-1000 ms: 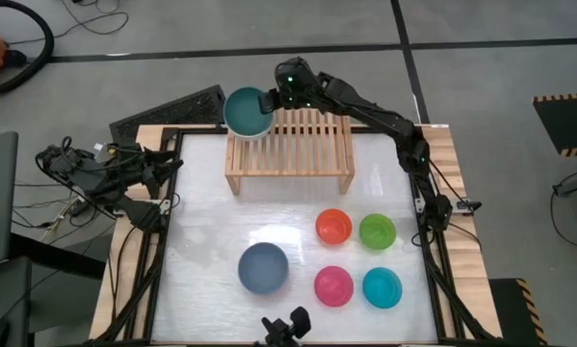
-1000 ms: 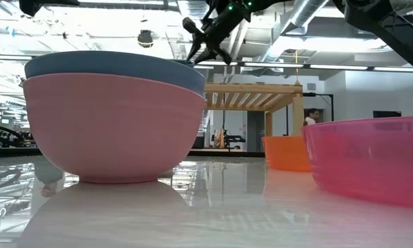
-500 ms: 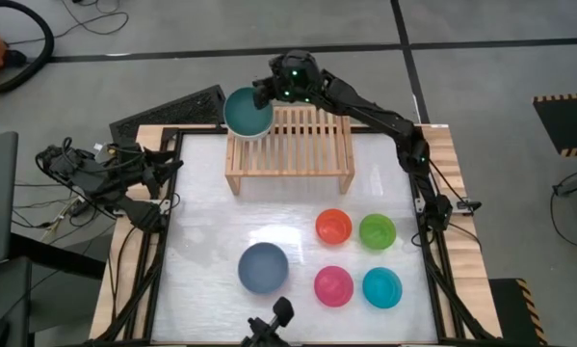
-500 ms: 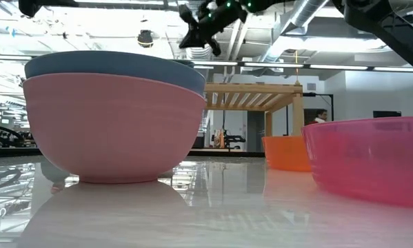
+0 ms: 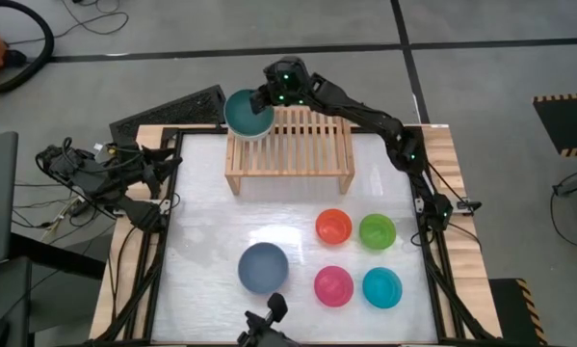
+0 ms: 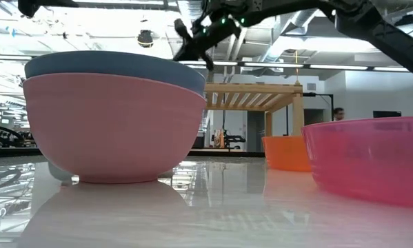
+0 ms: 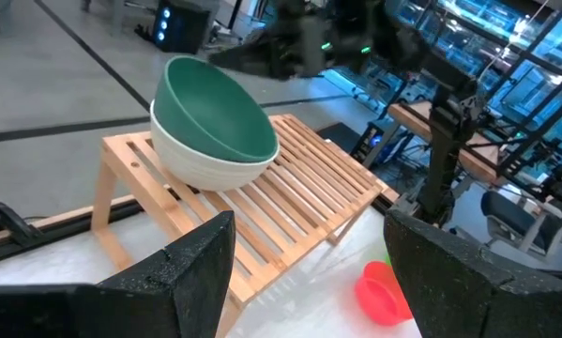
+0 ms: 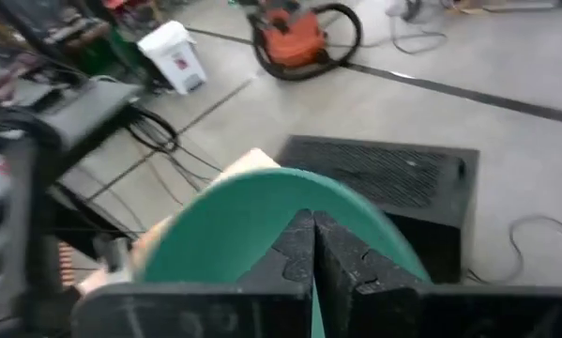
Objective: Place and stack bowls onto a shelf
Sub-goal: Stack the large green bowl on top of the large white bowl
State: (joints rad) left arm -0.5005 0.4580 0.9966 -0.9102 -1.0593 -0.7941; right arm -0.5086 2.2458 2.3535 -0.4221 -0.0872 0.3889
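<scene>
The light-wood shelf (image 5: 293,145) stands at the table's far side. On its left end the teal bowl (image 5: 246,113) sits nested in the cream bowl (image 7: 201,164), which rests on the slats. My right gripper (image 5: 265,100) is shut and hangs just above the teal bowl's right rim; the left wrist view shows it clear of the bowl. The left arm is folded at the table's left edge, and its open gripper (image 7: 309,235) faces the shelf from a distance. The slate-blue bowl (image 5: 264,267) sits nested in the pink bowl (image 6: 113,124) on the near part of the table.
Four small bowls stand on the table's right near part: orange (image 5: 333,226), green (image 5: 377,231), magenta (image 5: 333,286) and cyan (image 5: 381,287). The shelf's slats to the right of the stacked bowls (image 5: 312,130) are bare. Cables lie beside the left arm.
My right gripper has shifted a little toward the table's left. The teal and cream bowls have stayed in place on the shelf.
</scene>
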